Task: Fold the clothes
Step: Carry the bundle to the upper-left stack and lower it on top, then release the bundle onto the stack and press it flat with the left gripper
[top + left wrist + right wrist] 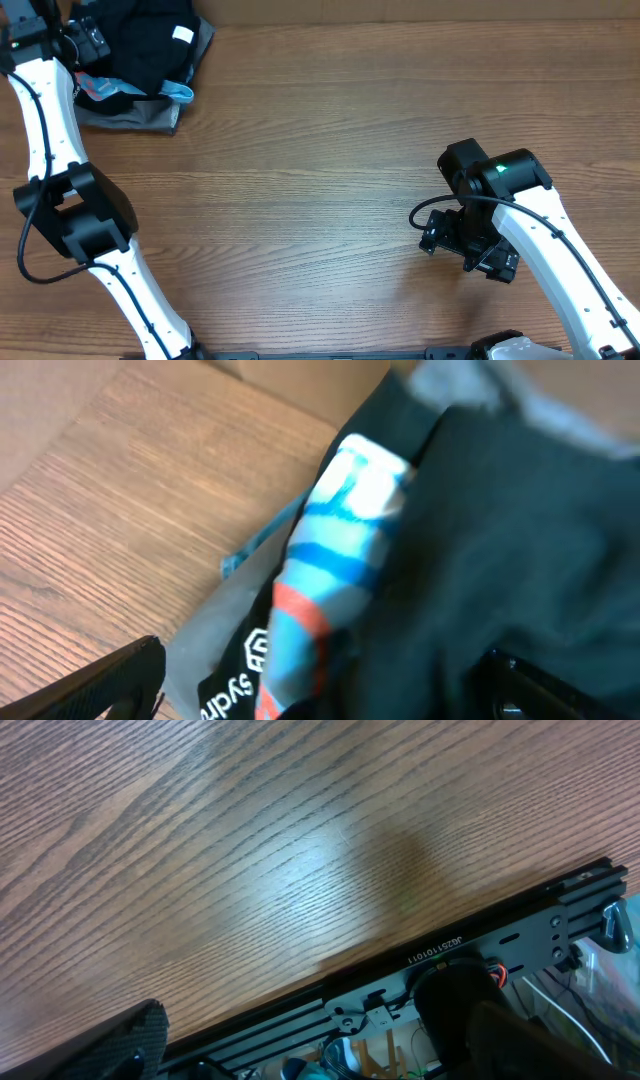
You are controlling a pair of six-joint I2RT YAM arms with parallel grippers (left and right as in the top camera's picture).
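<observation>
The clothes, a black T-shirt [150,40] with a small white tag [182,35], lie bunched on a pile at the table's far left corner. My left gripper [95,50] hovers at the pile's left edge. In the left wrist view the black fabric [520,530] fills the right side. The left gripper [320,700] is open, its fingers [100,685] wide apart over the pile and holding nothing. My right gripper [465,255] is open above bare wood at the near right, far from the T-shirt. In the right wrist view the right gripper [310,1055] has nothing between its fingers.
Under the black T-shirt lie a light blue printed shirt [110,92] [340,540] and a grey folded garment [135,112] [200,640]. The table's near edge with a black rail [480,945] runs just below the right gripper.
</observation>
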